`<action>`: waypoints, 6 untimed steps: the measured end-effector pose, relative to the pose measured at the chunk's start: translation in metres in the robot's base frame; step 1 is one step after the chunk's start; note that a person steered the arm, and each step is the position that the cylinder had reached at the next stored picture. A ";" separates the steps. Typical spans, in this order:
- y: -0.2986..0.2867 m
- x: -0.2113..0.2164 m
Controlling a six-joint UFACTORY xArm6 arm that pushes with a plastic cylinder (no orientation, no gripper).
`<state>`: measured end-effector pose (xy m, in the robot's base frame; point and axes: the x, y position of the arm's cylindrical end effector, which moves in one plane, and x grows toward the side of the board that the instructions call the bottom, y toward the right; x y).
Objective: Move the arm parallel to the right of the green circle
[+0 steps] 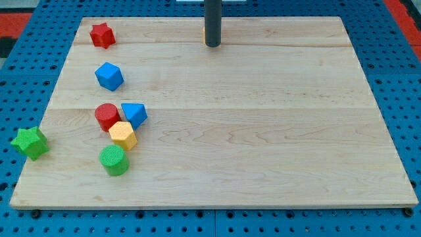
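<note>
Wooden board (263,131) over blue pegboard (401,79). Dark rod, my tip (212,45) down near the view's top edge, touching nothing, a yellow block right behind it, mostly hidden; no jaws, nothing held. Green circle (114,160) low at the view's left, just below yellow hexagon (123,135); red cylinder (106,116) and blue triangular block (134,114) touching above. Blue cube (109,76), red star (102,35) higher. Green star (29,143) off the left edge.

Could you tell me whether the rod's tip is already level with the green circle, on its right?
No, my tip sits near the view's top edge of the board, far above the green circle at lower left.
</note>
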<state>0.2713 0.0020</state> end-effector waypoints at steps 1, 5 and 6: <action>-0.011 -0.003; -0.076 0.063; -0.067 0.134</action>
